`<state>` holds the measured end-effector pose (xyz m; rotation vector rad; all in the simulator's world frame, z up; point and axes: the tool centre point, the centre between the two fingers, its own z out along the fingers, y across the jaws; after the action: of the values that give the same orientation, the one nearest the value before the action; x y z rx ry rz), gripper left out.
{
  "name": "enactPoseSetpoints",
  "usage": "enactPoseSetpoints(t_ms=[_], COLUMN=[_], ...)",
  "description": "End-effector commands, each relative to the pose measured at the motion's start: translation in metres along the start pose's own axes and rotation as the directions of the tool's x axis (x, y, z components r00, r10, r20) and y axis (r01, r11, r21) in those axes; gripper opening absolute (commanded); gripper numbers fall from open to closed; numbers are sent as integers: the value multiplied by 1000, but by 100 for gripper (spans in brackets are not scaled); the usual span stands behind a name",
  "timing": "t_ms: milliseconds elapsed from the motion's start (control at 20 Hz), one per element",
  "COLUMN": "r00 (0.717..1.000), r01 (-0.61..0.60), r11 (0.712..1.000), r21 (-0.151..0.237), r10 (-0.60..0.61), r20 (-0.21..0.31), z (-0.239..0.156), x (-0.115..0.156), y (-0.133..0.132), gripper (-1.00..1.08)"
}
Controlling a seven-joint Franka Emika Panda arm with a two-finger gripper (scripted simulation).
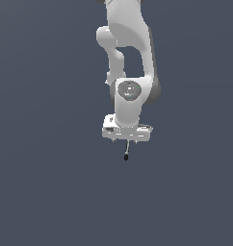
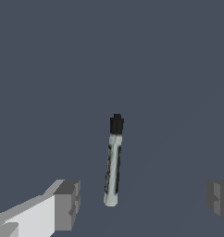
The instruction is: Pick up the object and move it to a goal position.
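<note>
Rod (image 2: 114,162) between wide-parted jaws, clear of both grey pads (image 2: 67,203), open floor (image 1: 41,192) all around.

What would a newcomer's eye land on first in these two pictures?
First, the white arm hanging down the middle of the exterior view against a plain dark grey-blue backdrop, with its gripper at the lower end. Next, the thin rod, pale grey with a black tip, standing out in the wrist view between the two grey fingers, which are spread wide and not touching it.
</note>
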<state>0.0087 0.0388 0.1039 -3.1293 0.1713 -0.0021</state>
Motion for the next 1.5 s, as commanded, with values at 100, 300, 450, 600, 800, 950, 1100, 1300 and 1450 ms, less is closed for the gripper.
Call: enactPoseSetpoints(t_ms=[100,300,450,600,800,950,1100,1300,1450], r00=[999,997,997,997,997,997,997,997,997], r01=[-48,-71,-79,-75,-76,-77,-78,-79,-79], r11=[999,997,997,997,997,997,997,997,997], r21=[-4,-7,-8,-8,-8,-8,-8,-8,-8], r10=[48,71,79,76,76,77,78,79,79], r20=[1,0,0,2,2,1,1,0,0], z=[26,40,44,43,52,65,80,92,94], x=[-4,-6,-7,-8,-8,-8,-9,-8,-8], y=[-11,-16,-17,-17,-17,-17,-17,-17,-17], gripper=[100,100,100,100,100,100,100,100,100])
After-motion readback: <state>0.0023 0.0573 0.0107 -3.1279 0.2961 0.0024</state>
